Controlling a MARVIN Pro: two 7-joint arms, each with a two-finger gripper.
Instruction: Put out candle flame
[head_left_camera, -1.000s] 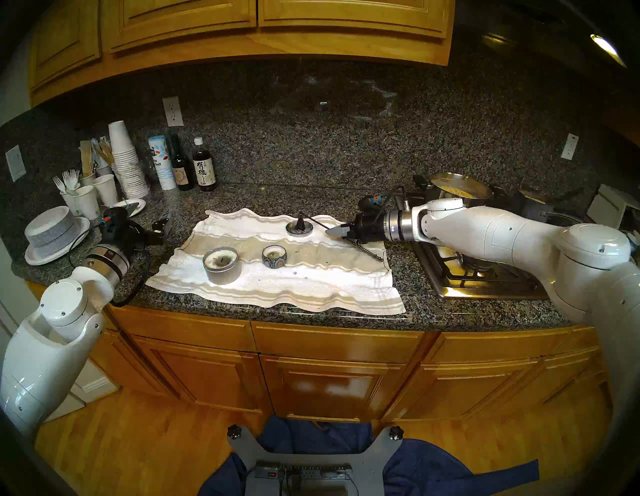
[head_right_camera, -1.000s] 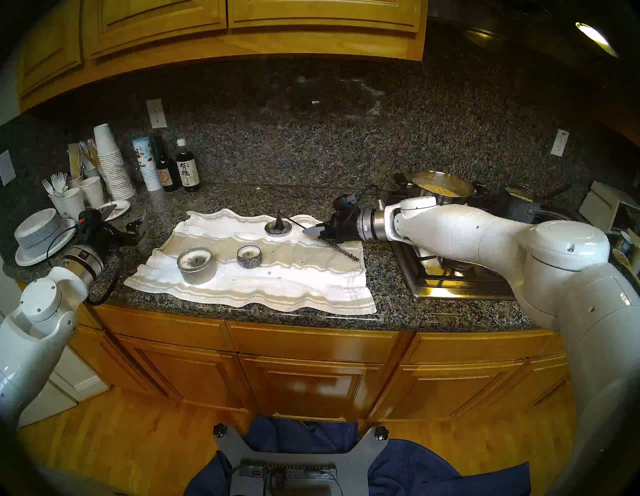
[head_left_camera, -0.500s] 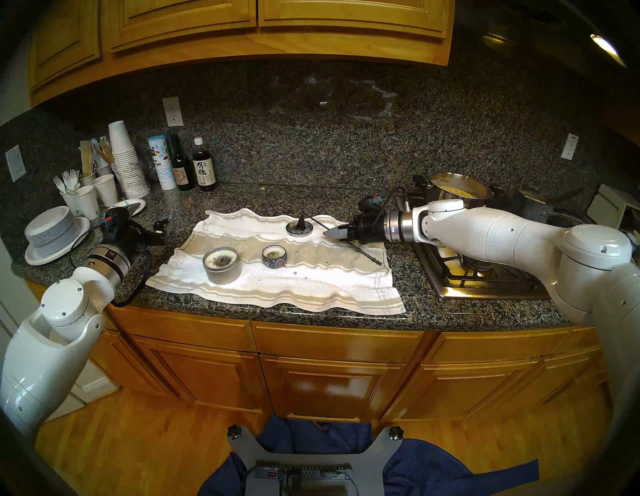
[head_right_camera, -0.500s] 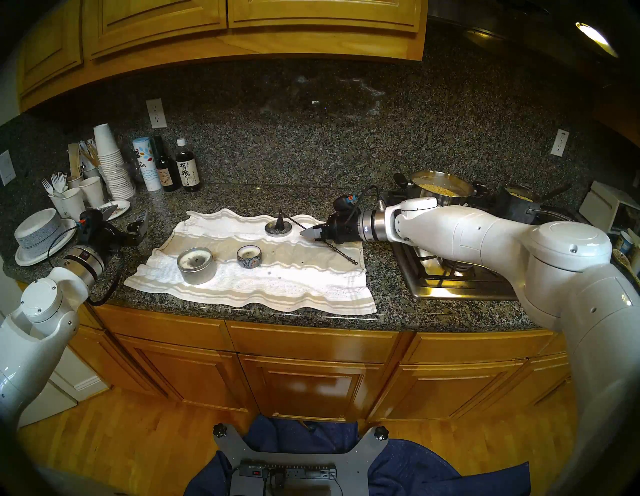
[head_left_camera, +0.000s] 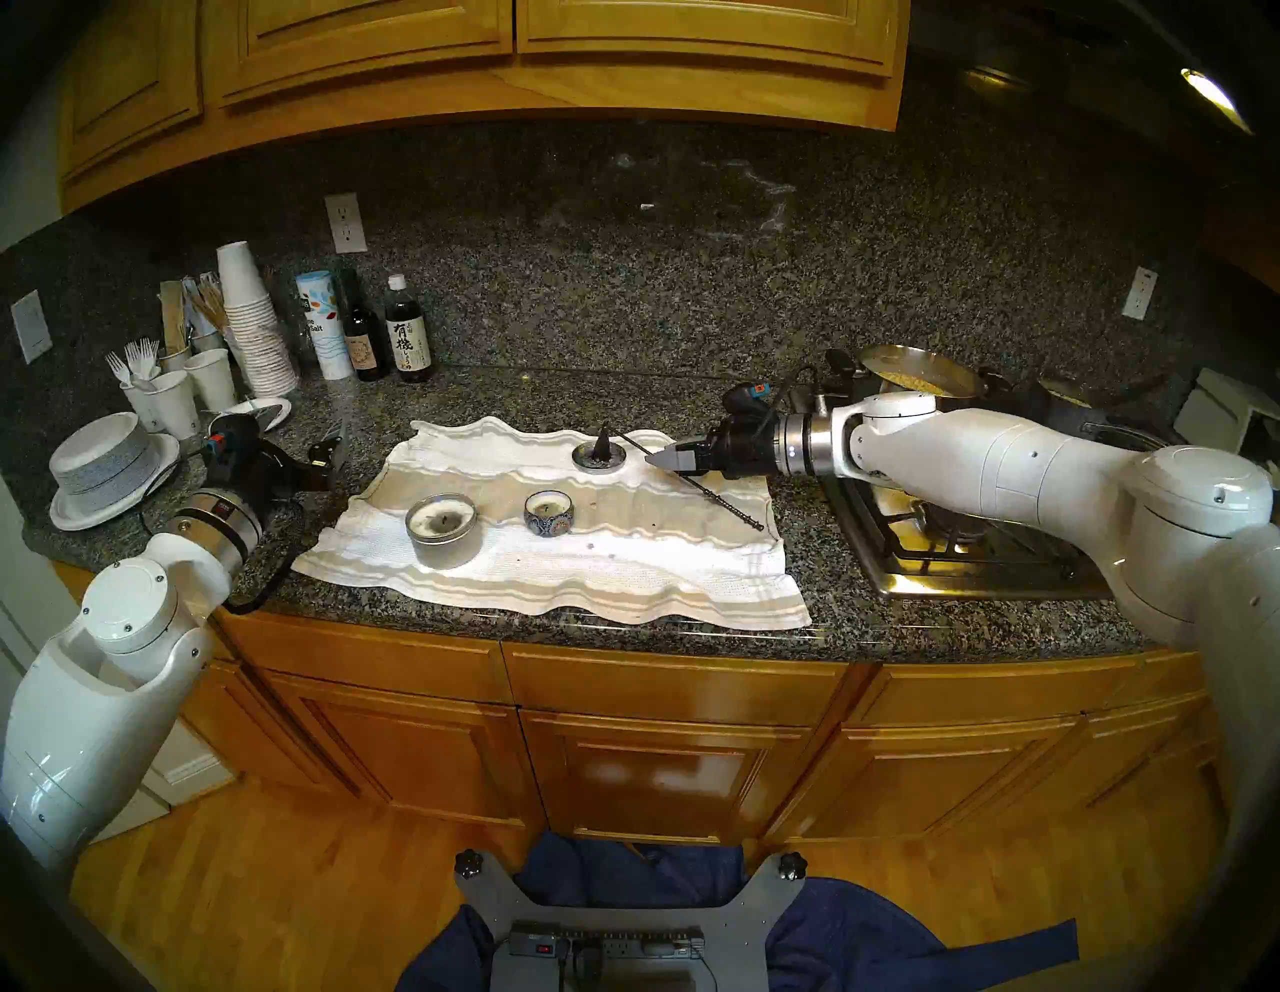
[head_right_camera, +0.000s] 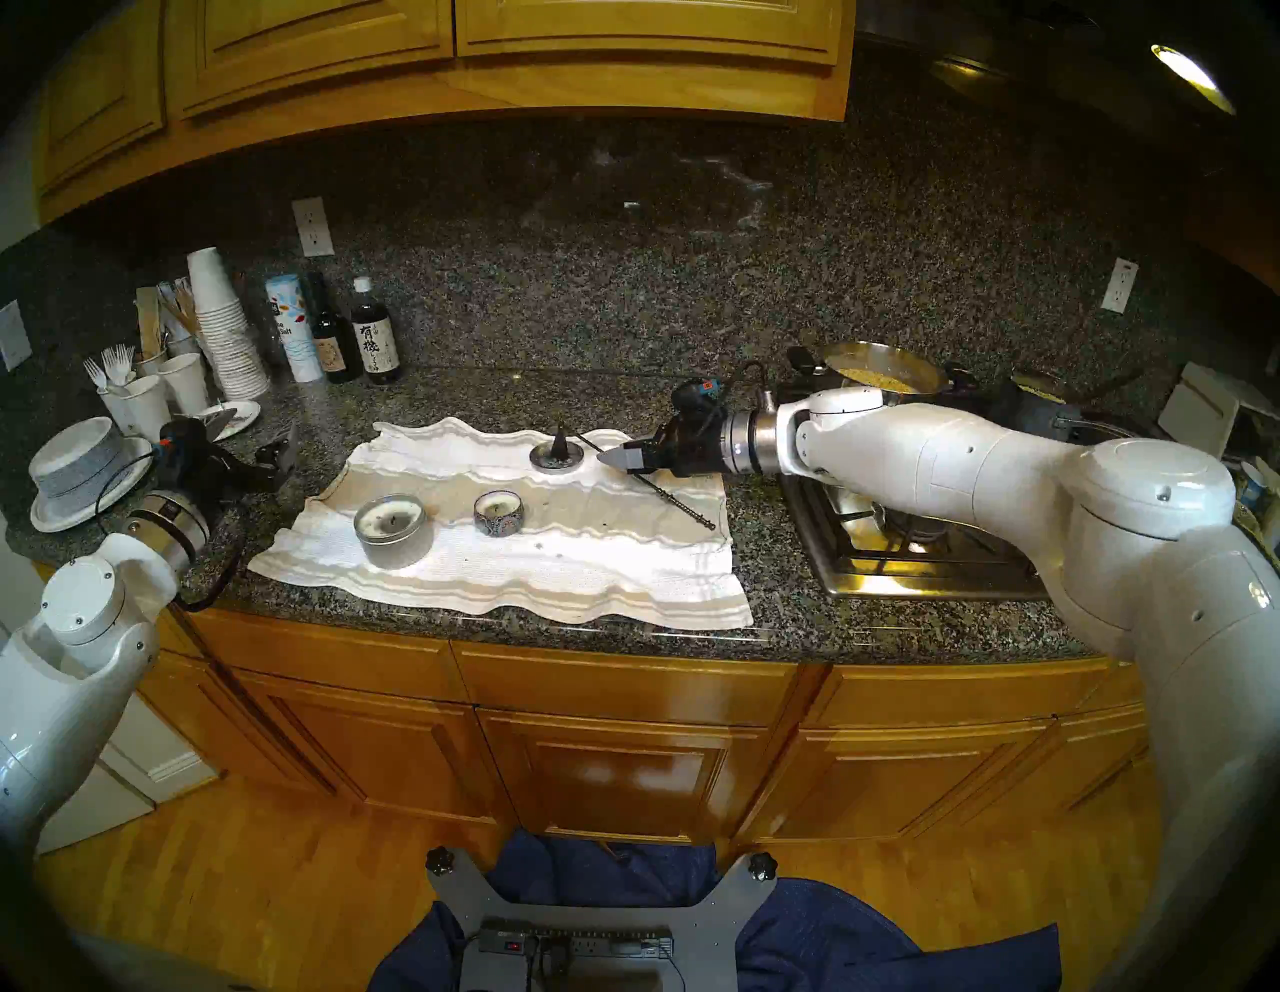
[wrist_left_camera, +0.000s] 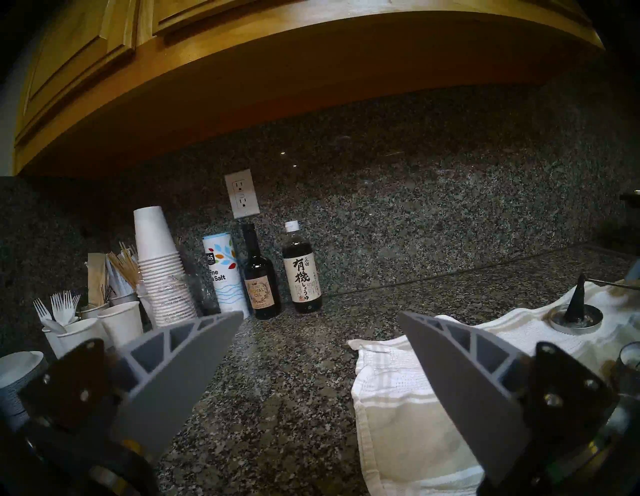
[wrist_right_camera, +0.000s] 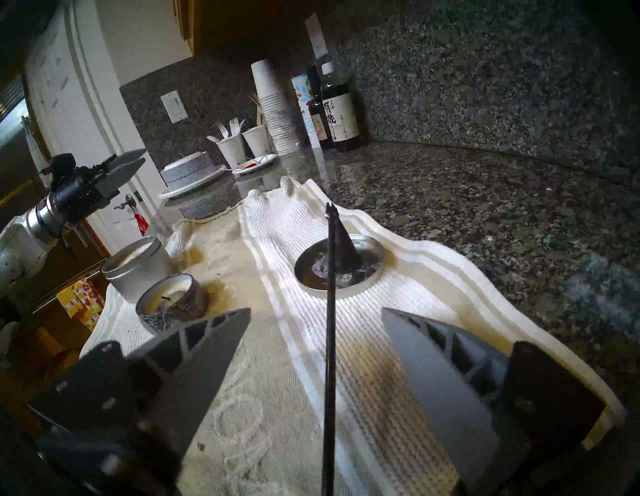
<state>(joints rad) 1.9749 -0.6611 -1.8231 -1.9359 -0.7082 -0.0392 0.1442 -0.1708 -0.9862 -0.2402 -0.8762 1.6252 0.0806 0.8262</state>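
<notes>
On the white towel the robot's right gripper has its fingers spread either side of the snuffer, whose cone sits over the far tin candle, so it should back straight off without nudging that rod, left gripper idling open.

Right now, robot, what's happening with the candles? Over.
Both grippers open: left gripper idle, right gripper straddling the candle snuffer. Snuffer cone sits on shallow tin. No flames seen. Nothing blocking.
</notes>
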